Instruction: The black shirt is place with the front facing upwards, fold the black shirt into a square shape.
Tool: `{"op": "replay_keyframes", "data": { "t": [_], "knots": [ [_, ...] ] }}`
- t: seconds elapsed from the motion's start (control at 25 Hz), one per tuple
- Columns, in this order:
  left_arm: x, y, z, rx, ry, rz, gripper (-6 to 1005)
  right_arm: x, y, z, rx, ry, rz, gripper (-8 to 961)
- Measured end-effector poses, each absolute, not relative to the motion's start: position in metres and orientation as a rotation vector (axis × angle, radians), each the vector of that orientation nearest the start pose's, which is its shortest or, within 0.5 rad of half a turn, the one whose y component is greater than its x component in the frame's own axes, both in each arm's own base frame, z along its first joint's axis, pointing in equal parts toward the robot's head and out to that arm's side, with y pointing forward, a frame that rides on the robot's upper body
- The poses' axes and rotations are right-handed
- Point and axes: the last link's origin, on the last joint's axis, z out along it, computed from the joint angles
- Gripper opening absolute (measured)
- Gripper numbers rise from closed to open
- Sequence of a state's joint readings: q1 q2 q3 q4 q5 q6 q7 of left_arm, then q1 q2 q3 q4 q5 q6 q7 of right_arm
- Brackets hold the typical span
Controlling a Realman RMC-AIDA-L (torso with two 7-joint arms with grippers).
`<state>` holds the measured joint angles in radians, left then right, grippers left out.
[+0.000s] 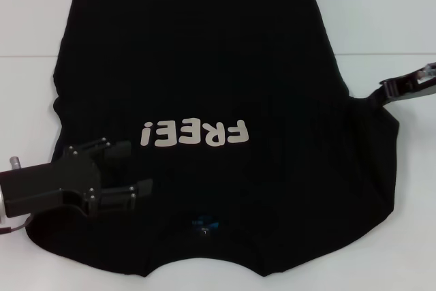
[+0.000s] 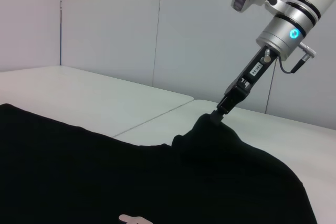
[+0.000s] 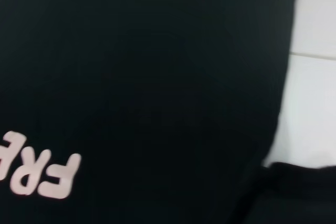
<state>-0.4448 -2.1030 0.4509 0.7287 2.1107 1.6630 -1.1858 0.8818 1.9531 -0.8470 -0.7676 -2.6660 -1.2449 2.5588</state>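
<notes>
The black shirt [image 1: 204, 66] lies spread on the white table, front up, with pale "FREE!" lettering [image 1: 194, 134] and a small blue neck label [image 1: 206, 224] near the front edge. My left gripper [image 1: 133, 168] hovers over the shirt's front left part, with its jaws open and empty. My right gripper [image 1: 383, 91] is at the shirt's right edge, shut on a pinch of the cloth. In the left wrist view the right gripper [image 2: 220, 110] holds that cloth up in a small peak [image 2: 207, 129]. The right wrist view shows the shirt [image 3: 147, 77] and part of the lettering [image 3: 42, 174].
The white table [image 1: 381, 25] shows bare around the shirt, with a seam line [image 1: 27, 56] across it. A pale wall [image 2: 131, 24] stands behind the table. The shirt's neck side stops short of the table's front edge.
</notes>
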Motion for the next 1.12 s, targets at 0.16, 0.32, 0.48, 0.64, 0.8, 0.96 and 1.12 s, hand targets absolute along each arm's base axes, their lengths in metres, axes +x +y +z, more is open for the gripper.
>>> {"op": "replay_keyframes", "data": {
  "t": [0.16, 0.32, 0.48, 0.64, 0.8, 0.96, 1.12],
  "knots": [
    [-0.296, 0.301, 0.024, -2.614, -0.486, -0.686, 874, 0.216, 0.450, 0.047, -2.239, 1.312, -0.121, 35],
    [-0.297, 0.301, 0.024, -2.614, -0.487, -0.687, 874, 0.211, 0.450, 0.042, -2.253, 1.300, -0.120, 35],
    [-0.297, 0.301, 0.024, -2.613, -0.489, -0.685, 874, 0.210, 0.451, 0.040, -2.255, 1.296, -0.115, 35],
    [-0.297, 0.301, 0.024, -2.611, -0.491, -0.684, 874, 0.206, 0.451, 0.036, -2.275, 1.277, -0.117, 35],
    [-0.297, 0.301, 0.024, -2.611, -0.490, -0.683, 874, 0.199, 0.452, 0.030, -2.298, 1.243, -0.140, 35],
    [-0.297, 0.301, 0.024, -2.611, -0.490, -0.683, 873, 0.191, 0.451, 0.018, -2.331, 1.185, -0.180, 34],
    [-0.298, 0.301, 0.023, -2.610, -0.493, -0.682, 873, 0.181, 0.452, 0.009, -2.359, 1.128, -0.208, 34]
  ]
}}
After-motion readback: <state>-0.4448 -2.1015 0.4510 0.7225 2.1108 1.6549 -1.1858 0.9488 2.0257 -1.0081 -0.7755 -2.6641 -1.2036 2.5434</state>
